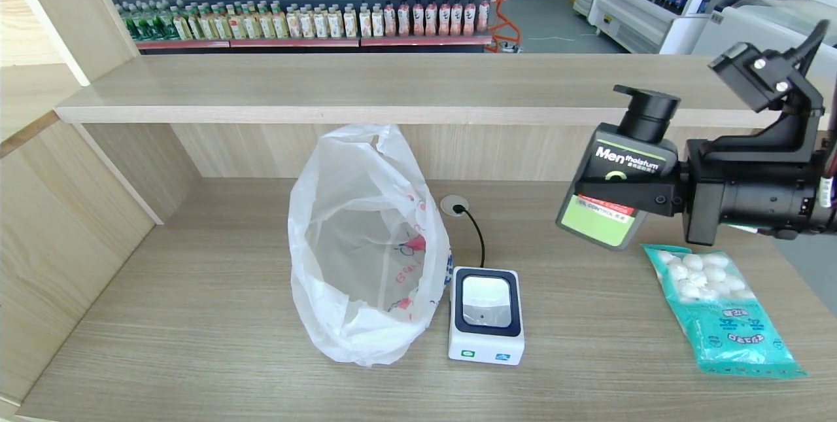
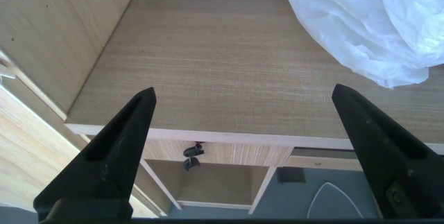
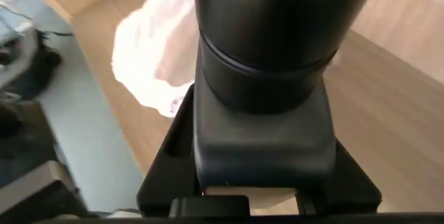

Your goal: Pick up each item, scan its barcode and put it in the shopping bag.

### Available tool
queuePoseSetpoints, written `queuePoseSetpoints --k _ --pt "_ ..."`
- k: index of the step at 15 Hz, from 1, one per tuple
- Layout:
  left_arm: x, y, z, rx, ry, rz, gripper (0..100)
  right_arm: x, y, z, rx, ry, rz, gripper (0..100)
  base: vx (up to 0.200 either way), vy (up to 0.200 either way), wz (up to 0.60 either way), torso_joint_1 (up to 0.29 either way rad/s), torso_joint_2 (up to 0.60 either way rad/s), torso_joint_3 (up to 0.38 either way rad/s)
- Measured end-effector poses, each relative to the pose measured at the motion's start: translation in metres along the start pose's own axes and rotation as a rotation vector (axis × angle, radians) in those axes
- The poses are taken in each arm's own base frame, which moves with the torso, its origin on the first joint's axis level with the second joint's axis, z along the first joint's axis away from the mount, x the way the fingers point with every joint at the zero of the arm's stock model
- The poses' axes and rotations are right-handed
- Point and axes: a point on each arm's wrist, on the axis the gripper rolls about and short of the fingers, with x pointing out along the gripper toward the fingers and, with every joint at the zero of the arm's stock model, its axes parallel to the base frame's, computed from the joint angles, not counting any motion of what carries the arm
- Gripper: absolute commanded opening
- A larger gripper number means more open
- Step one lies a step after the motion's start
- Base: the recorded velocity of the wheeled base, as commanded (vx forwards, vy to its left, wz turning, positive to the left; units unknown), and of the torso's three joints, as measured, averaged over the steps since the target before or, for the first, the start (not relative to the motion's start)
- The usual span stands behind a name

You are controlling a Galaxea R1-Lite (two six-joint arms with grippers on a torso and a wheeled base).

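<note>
Bottle hung up and right of the scanner, clamped in our right pincer. Our left pincer stood spread apart. We saw the shopping bag just left of the scanner, the cotton-ball pack on the tabletop well right.

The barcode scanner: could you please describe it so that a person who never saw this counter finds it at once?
On the wooden counter, look right beside the white shopping bag, on the side toward the teal packet. The barcode scanner is the only rigid box there: small, white, with a dark-framed window on top and a black cable behind it.
</note>
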Motion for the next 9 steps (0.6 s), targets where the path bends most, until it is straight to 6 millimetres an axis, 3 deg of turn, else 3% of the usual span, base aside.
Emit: queuePoseSetpoints --k 2,6,9 --pt "0.0 0.0 0.0 0.0 0.0 0.0 100 -0.019 0.002 0.009 -0.066 0.043 -0.121 0 0.0 0.0 0.0 0.0 0.0 0.0" --pt "0.0 0.0 0.0 0.0 0.0 0.0 100 -0.059 0.01 0.014 0.0 0.184 -0.259 0 0.0 0.0 0.0 0.0 0.0 0.0" --pt "0.0 0.0 0.0 0.0 0.0 0.0 100 -0.074 0.009 0.021 -0.077 0.179 -0.406 0 0.0 0.0 0.0 0.0 0.0 0.0"
